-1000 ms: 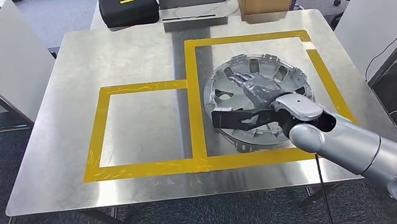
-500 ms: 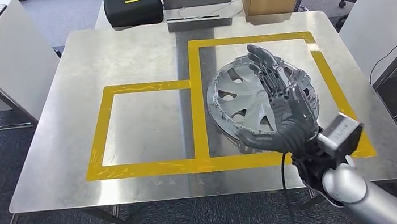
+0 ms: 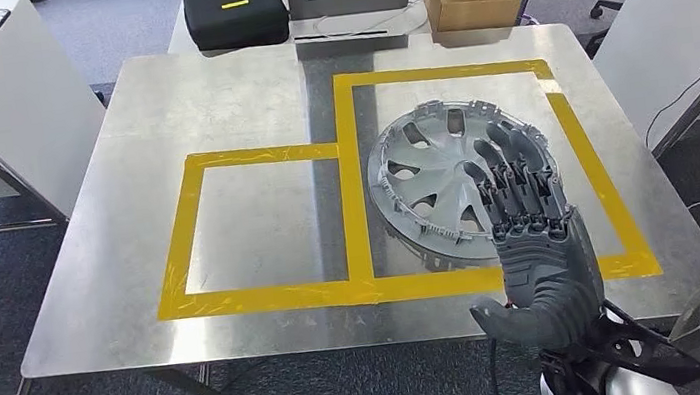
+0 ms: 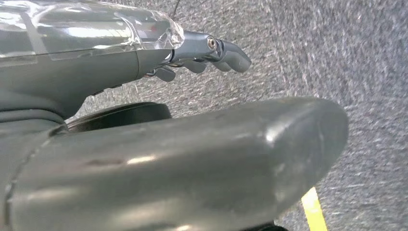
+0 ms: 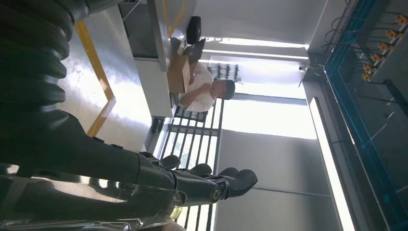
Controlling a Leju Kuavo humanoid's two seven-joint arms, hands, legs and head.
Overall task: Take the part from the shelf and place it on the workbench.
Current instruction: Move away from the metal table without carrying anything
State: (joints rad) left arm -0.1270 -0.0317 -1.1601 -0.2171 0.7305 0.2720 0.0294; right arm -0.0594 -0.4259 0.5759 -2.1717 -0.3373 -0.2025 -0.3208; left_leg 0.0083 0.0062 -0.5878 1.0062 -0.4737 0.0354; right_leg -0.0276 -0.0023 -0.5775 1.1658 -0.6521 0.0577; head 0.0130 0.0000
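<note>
One silver wheel cover [image 3: 460, 182] lies flat on the tabletop [image 3: 214, 103], inside the right of two yellow tape squares. Near it, the right hand [image 3: 534, 255] is raised with fingers [image 3: 515, 177] extended, holding nothing. Left hand's [image 4: 144, 144] wrist view shows grey carpet; its fingers curl loosely, empty.

Head cam: high, looking forward-down over workbench [image 3: 214, 103]. Left wrist cam: close behind left hand [image 4: 211, 53], facing carpet [image 4: 337, 57]. Right wrist cam: turned sideways (room tilted), skimming workbench; shares yellow tape [image 3: 349, 177] with head cam.

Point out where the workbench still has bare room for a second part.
The smaller yellow-taped square left of the hubcap is bare metal. So is the workbench strip toward the black case. The larger square is crowded: hubcap, with the open right hand raised before it.
</note>
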